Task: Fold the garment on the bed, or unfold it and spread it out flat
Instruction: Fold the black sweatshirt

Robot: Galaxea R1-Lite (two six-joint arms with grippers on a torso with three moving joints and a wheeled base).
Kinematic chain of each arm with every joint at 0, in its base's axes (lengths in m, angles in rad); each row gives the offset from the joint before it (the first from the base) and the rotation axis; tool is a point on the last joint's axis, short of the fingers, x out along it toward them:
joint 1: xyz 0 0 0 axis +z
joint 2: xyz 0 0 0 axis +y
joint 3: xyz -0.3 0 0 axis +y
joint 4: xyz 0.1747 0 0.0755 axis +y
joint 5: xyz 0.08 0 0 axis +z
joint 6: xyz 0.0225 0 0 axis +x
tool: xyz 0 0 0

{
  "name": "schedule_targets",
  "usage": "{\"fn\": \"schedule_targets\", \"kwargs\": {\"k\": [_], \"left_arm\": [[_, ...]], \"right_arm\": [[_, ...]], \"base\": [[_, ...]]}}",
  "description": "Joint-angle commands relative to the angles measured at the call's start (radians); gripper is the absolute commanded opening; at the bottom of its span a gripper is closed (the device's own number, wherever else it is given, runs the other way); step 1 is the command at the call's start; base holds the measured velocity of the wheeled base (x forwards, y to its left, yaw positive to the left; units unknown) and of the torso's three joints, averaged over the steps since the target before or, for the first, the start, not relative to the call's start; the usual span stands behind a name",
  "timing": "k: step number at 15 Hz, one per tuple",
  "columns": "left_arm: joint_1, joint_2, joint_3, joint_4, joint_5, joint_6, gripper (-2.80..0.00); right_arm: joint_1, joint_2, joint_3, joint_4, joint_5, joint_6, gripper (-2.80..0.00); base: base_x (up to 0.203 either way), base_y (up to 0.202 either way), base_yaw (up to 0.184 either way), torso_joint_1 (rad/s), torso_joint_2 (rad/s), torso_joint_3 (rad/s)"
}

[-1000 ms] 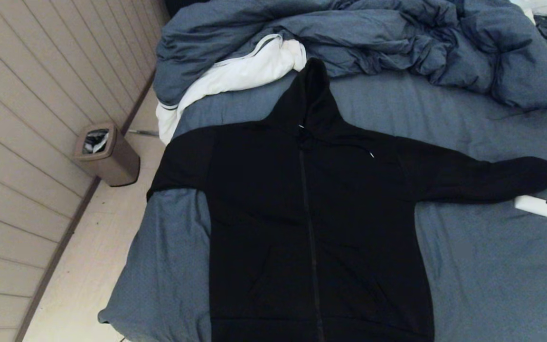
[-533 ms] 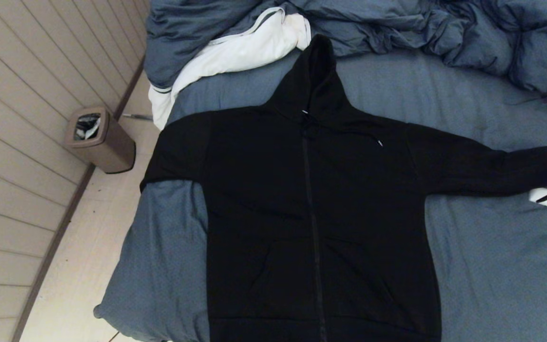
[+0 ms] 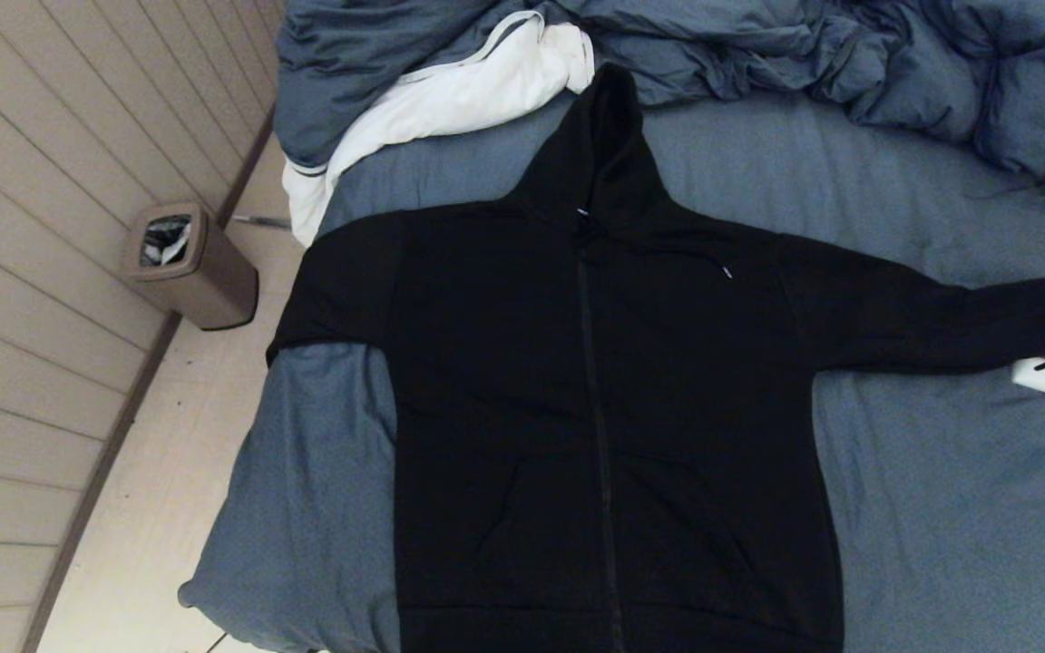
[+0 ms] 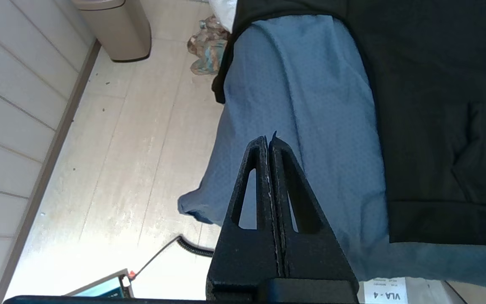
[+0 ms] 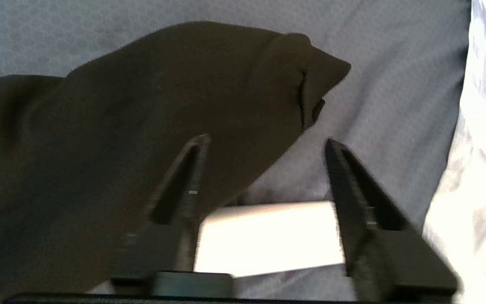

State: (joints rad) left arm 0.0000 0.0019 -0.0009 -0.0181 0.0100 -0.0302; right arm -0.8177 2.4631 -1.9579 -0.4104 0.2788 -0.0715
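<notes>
Black garment (image 3: 613, 408) hem cut off; right gripper (image 5: 264, 147) spread, apparently empty, over its cuff.

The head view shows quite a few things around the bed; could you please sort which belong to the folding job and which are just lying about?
Belongs to the job:
- black zip hoodie, spread flat
- bed under it
- right gripper, open at the hoodie's cuff
- left gripper, shut, off the bed's side

Just lying about:
- blue-grey duvet with white lining
- brown waste bin on the floor

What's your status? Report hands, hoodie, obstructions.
Right hand open, over the hoodie's sleeve cuff. Left hand shut, parked off the bed edge. Hoodie spread flat, zipped. Duvet bunched past the hood.
</notes>
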Motion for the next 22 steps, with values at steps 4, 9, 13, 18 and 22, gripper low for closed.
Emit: {"fn": "schedule_targets", "kwargs": {"k": [4,9,13,18,22], "left_arm": [[0.0,0.0,0.001,0.0,0.001,0.001,-2.8],[0.0,0.0,0.001,0.0,0.001,0.0,-2.8],[0.0,0.0,0.001,0.0,0.001,0.001,-2.8],[0.0,0.0,0.001,0.0,0.001,0.001,-2.8],[0.0,0.0,-0.002,0.0,0.001,0.001,-2.8]], "right_arm": [[0.018,0.077,-0.007,-0.057,-0.011,0.0,0.0],[0.056,0.135,-0.009,-0.12,-0.012,-0.001,0.0],[0.079,0.152,-0.009,-0.12,-0.012,-0.001,0.0],[0.083,0.152,-0.009,-0.111,-0.01,-0.001,-2.8],[0.083,0.146,-0.009,-0.111,-0.013,0.001,-2.8]], "base": [[0.0,0.0,0.0,0.0,0.0,0.0],[0.0,0.0,0.0,0.0,0.0,0.0],[0.0,0.0,0.0,0.0,0.0,0.0],[0.0,0.0,0.0,0.0,0.0,0.0],[0.0,0.0,0.0,0.0,0.0,0.0]]}}
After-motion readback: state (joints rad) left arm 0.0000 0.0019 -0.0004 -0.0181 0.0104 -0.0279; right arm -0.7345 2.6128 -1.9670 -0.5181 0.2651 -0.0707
